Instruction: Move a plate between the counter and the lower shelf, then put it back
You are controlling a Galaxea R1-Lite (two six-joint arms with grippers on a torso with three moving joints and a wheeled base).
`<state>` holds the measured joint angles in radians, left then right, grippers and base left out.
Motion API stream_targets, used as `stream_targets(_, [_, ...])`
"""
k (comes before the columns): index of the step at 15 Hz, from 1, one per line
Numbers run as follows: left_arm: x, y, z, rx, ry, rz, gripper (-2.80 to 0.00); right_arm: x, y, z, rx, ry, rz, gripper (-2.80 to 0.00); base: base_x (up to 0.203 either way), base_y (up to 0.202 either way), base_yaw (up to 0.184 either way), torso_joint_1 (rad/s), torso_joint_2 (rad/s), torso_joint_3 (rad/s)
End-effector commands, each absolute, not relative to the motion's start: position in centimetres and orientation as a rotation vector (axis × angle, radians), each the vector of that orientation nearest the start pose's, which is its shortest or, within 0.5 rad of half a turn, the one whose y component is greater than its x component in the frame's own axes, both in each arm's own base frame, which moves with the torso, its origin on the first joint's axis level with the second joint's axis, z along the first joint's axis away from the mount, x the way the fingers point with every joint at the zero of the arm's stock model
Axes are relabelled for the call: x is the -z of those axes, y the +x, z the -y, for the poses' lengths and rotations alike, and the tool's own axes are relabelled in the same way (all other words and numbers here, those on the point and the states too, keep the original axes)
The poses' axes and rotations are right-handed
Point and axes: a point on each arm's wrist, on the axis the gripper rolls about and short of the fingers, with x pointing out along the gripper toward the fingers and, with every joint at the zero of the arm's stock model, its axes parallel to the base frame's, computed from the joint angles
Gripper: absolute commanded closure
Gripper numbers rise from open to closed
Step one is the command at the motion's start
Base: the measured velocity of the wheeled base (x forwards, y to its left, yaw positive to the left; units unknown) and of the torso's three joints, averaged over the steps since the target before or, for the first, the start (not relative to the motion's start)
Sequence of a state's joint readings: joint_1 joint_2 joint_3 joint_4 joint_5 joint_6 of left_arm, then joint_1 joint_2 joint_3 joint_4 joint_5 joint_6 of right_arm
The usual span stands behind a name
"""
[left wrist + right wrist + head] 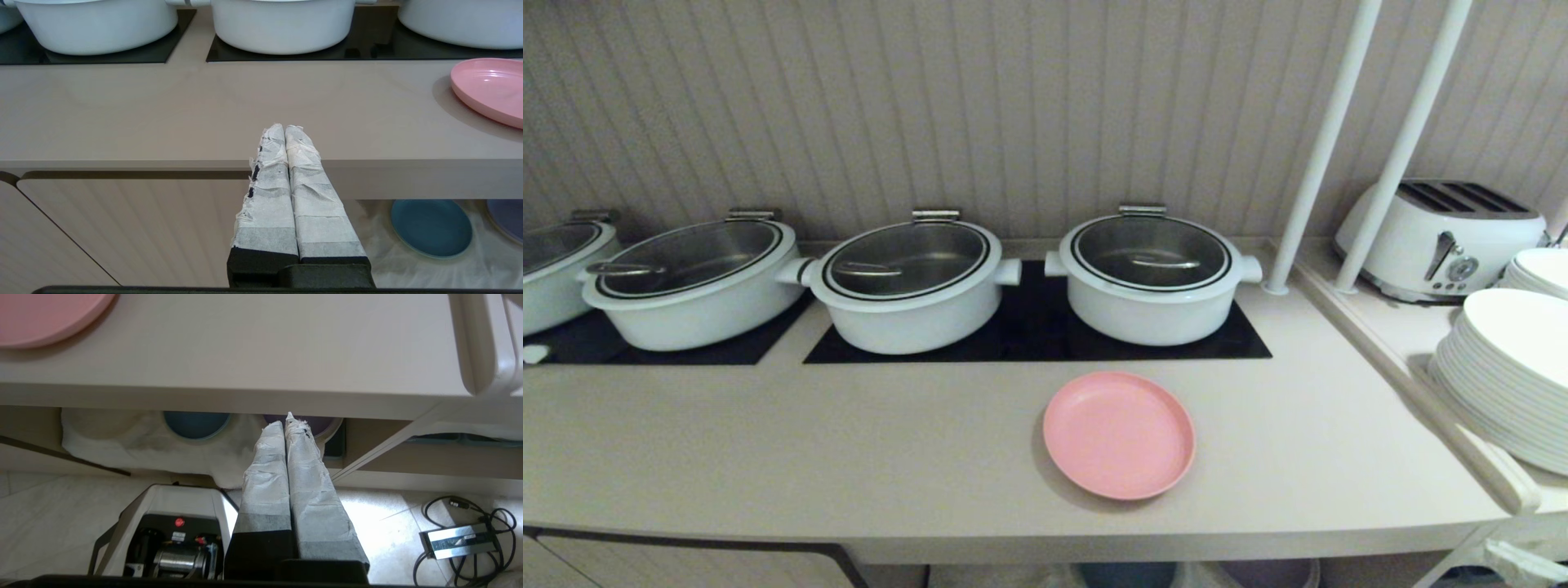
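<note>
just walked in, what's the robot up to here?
Nothing is being held right now. The pink plate lies flat on the counter, in front of the white pots. Both grippers sit off the counter's front edge, fingers shut and empty: the left gripper well above counter height, the right gripper lower, pointing toward the lower shelf. On that shelf's white cloth lie a blue plate and a purple plate.
</note>
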<state>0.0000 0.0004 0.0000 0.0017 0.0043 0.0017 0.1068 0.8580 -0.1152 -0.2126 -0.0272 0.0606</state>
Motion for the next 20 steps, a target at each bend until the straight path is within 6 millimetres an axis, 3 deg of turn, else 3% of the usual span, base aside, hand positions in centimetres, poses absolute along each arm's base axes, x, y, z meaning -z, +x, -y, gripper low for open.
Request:
stream_targets(1, [-7.5, -2.3, 0.0, -0.005, 0.002, -0.002, 0.00, -10.3, 5.7, -0.5, -0.055, 0.026, -0.490, 0.00, 0.000, 0.000, 0.000, 0.000, 0.00, 0.000])
stream_targets(15, [-7.5, -2.3, 0.0, -0.005, 0.002, -0.002, 0.00, -8.5, -0.3, 0.0, 0.014, -0.049, -0.185, 0.00, 0.000, 0.000, 0.000, 0.000, 0.00, 0.000])
stream_targets(20, [-7.5, -2.3, 0.0, -0.005, 0.002, -0.002, 0.00, -7.8, -1.4, 0.0, -0.001, -0.051, -0.114, 0.00, 0.000, 0.000, 0.000, 0.000, 0.00, 0.000])
